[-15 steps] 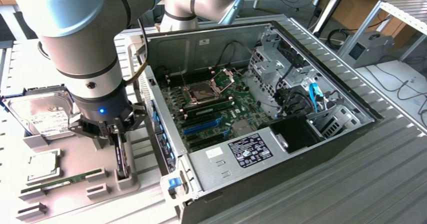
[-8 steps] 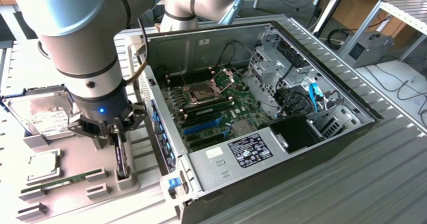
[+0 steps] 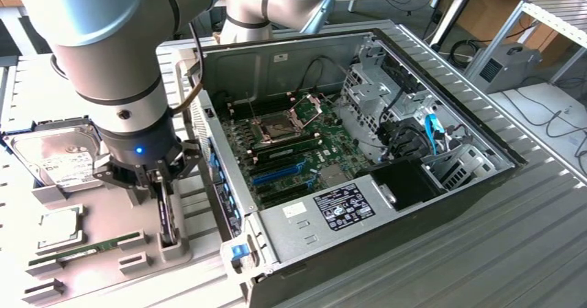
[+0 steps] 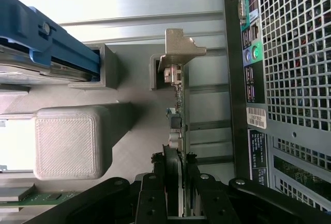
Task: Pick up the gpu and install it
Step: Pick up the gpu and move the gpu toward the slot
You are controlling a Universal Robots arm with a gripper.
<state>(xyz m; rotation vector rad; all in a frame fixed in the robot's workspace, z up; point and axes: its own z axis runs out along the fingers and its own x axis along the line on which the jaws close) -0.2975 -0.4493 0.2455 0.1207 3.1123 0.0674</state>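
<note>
The gpu stands on edge in a grey holder just outside the open computer case, on the exterior view's left. My gripper hangs straight over it with the fingers reaching down both sides of the card. In the wrist view the gpu shows as a thin green edge, with its silver bracket at the far end resting in the holder's slot. My gripper is shut on the card's near part, and each black finger presses a face. The card still sits in the holder.
The open case lies on its side with the motherboard and blue slots exposed. Its rear panel runs close beside the card. A hard drive, a processor and a memory stick sit in holders further left.
</note>
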